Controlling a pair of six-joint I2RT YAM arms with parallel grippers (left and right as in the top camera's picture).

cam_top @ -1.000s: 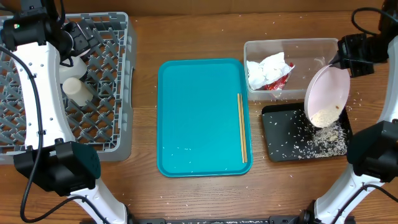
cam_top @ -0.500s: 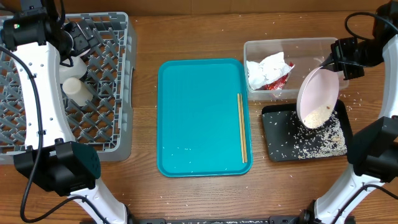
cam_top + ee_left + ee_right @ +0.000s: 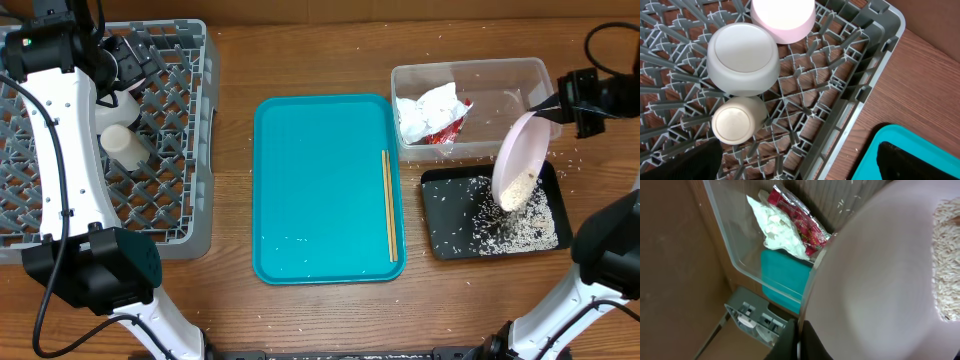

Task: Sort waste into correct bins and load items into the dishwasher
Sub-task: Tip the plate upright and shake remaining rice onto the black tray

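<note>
Crumbs (image 3: 515, 228) in black tray (image 3: 440, 205); napkin (image 3: 430, 108), wrapper (image 3: 452, 130) in tub (image 3: 505, 72); plate (image 3: 525, 150) in right jaws; left jaws seemingly released

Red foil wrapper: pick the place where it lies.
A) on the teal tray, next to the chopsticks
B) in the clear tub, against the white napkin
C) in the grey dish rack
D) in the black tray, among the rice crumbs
B: the overhead view shows the red wrapper inside the clear tub, touching the white napkin.
</note>
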